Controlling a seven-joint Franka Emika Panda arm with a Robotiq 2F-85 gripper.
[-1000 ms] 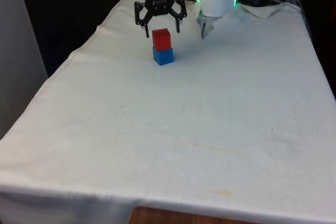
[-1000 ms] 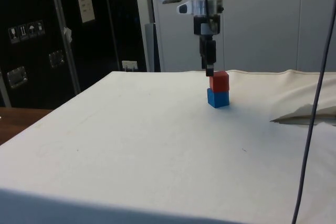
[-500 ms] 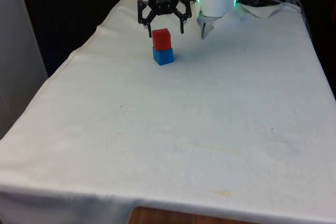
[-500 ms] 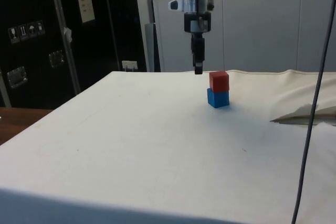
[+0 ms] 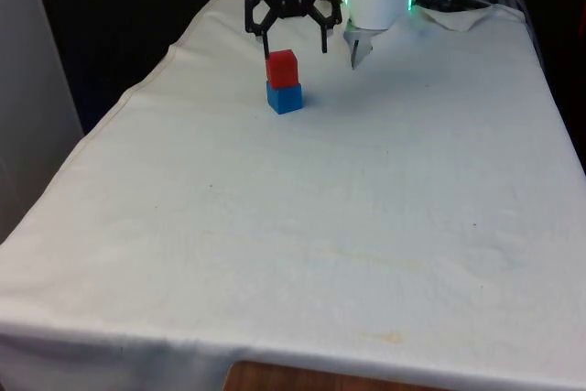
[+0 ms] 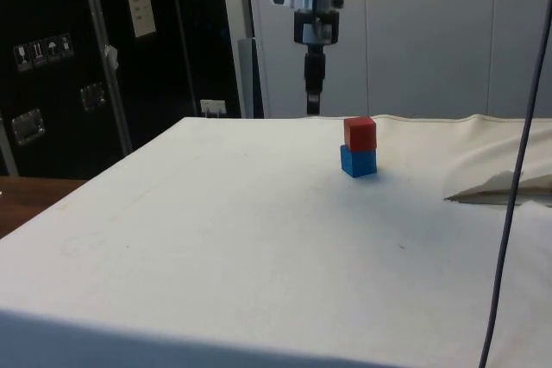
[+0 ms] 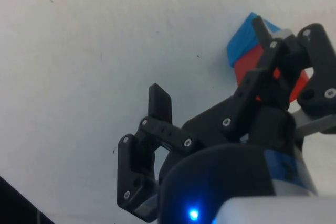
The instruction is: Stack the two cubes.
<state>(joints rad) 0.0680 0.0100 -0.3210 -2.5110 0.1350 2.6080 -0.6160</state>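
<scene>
The two cubes are stacked: the red cube [image 5: 282, 68] sits squarely on the blue cube [image 5: 285, 98], and the pair stands on the white cloth [image 5: 348, 199] at the table's far end, toward the front view's left of centre. Going from the biggest thing down, the cloth-covered table carries nothing else near the stack, only a rumpled fold of cloth [image 6: 500, 185] well apart from it in the side view. What has changed over the last second is the arm: the gripper [image 5: 293, 41] was open just above the red cube, and it has since lifted a little higher and moved away from the robot's base. The stack has not shifted or tilted in that time, so the release looks clean, and I judge the task essentially done, with only the retreat left. The arm now hangs the gripper pointing straight down, above and a little in front of the stack; in the side view the gripper [image 6: 312, 101] is higher than the red cube's top and off to one side of it. Its fingers are spread wide apart and hold nothing, and the wrist view shows the gripper [image 7: 210, 64] with the cubes lying beyond one fingertip [image 7: 160, 103], not between them.
</scene>
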